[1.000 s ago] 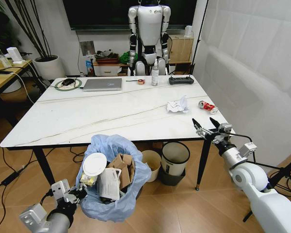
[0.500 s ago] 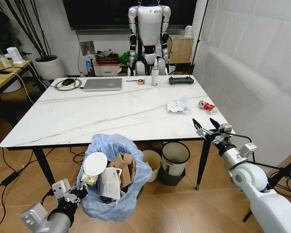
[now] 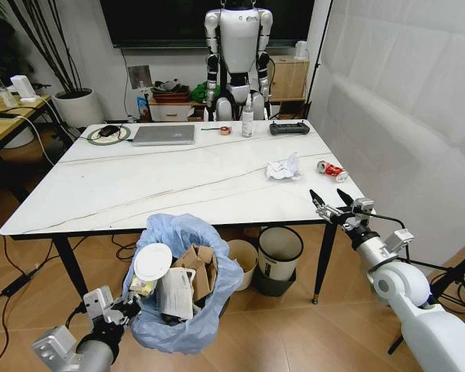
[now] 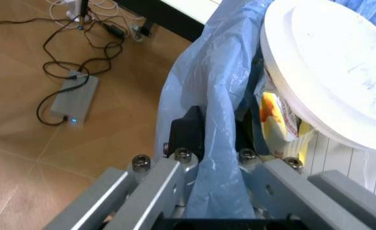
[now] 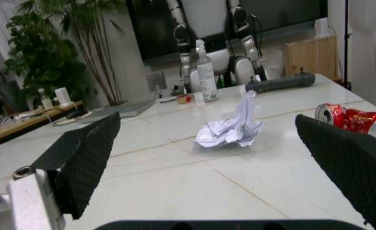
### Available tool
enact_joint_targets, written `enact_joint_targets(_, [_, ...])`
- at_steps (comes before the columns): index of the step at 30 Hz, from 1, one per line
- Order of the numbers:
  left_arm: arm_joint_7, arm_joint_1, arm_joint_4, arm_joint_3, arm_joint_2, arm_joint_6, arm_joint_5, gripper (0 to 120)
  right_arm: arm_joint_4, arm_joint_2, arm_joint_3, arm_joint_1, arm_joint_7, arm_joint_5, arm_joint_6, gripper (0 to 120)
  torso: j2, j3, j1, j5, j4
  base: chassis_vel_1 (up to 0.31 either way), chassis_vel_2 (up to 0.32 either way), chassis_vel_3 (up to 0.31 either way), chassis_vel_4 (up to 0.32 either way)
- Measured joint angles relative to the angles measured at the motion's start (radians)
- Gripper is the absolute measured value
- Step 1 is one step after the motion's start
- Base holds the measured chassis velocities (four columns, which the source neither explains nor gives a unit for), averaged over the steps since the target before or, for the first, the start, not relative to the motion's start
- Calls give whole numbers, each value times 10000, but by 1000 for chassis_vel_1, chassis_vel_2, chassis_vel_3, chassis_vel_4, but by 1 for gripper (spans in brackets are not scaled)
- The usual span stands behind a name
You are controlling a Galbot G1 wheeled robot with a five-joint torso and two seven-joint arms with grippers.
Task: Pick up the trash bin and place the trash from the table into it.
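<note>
Head view has my left claw (image 3: 122,310) down low at the near left, pinching the blue-bagged rim of the trash bin (image 3: 182,283), which hangs in front of the bench (image 3: 139,186), below its near edge. A paper plate (image 3: 152,262) and cardboard (image 3: 198,267) sit inside. My right claw (image 3: 331,199) hovers spread wide at the near right corner, facing a crumpled tissue (image 3: 284,168) and a crushed red can (image 3: 332,170) on the marble top.

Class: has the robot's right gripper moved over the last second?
No, hardly at all: the open right gripper stayed about where it was.
</note>
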Motion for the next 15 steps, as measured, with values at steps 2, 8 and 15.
enact_joint_targets(2, [3,-6,16,2,-3,-2,3,1,-31,12,6,-6,-23,11,6,100,0,0,0,0,-1,0,0,0,0])
enact_joint_targets(8, [4,-19,30,8,-16,-6,13,1,-64,23,6,26,-64,6,28,100,0,0,0,-1,1,-9,-6,5,13])
enact_joint_targets(15, [5,-29,55,18,-52,-8,23,1,-128,21,-21,61,-91,-19,81,100,0,0,0,1,-1,-84,-88,81,89])
